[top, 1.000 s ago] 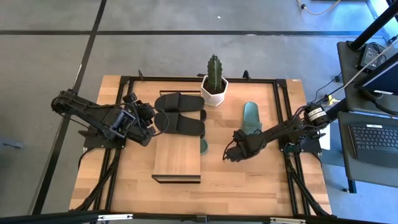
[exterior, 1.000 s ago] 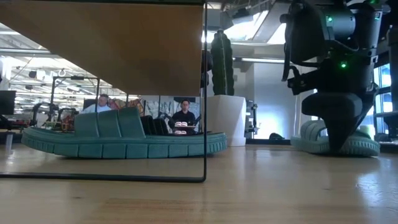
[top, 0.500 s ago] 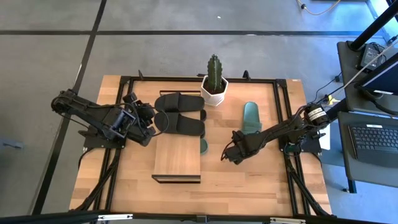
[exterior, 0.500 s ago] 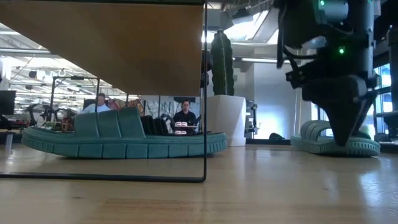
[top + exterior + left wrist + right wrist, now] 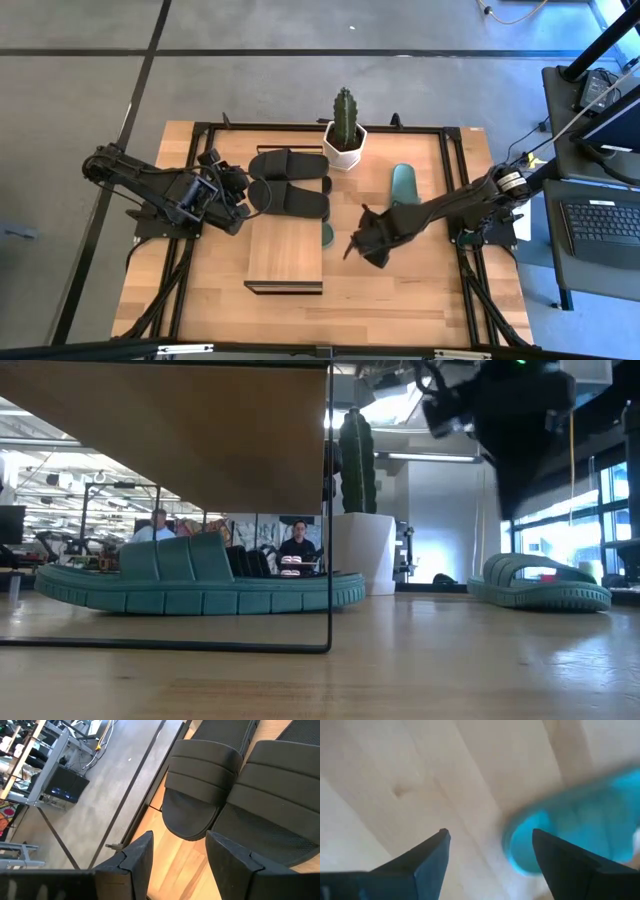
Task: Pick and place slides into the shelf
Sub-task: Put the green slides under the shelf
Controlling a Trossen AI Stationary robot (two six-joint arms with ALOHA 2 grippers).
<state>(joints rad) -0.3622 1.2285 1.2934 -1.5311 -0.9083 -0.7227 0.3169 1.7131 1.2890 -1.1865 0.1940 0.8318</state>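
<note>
The shelf [image 5: 285,255] stands near the table's middle, with one green slide [image 5: 190,585] lying sole-down on the table under its plank. That slide's end [image 5: 328,235] pokes out on the right. A second green slide [image 5: 404,187] lies farther right, sole-down. Two black slides [image 5: 290,165] [image 5: 290,198] lie side by side on top of the shelf. My left gripper [image 5: 180,855] hovers open just left of their rounded ends [image 5: 192,817]. My right gripper [image 5: 357,243] hangs open above the table, right of the shelf, with bare wood and a green slide's end [image 5: 570,837] below it.
A cactus in a white pot [image 5: 345,140] stands at the far edge to the right of the black slides. The shelf's thin black frame leg [image 5: 329,510] stands at its near right corner. Bare tabletop [image 5: 400,290] lies near and right of the shelf. People sit in the room beyond.
My right gripper has risen off the table from beside the right-hand green slide and gone toward the shelf and the near edge, rolling its wrist as it went. Both green slides lie as before. My left arm has kept still.
</note>
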